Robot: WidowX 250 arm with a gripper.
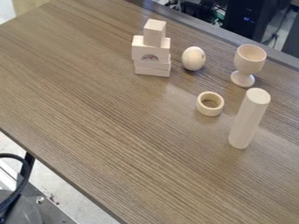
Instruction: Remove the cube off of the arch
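Note:
A pale wooden cube (154, 32) rests on top of the arch (151, 48), toward the back of the table. The arch is a light block with a small rounded opening at its lower middle, and it sits on flat wooden blocks (152, 68) stacked beneath it. The cube stands upright, touching the arch's upper face.
Right of the stack stands a wooden ball (193, 58), then a wooden goblet (249, 65) near the back edge. A wooden ring (210, 103) and a tall upright cylinder (248, 118) are nearer the front right. The brown table (105, 127) has its front edge at lower left.

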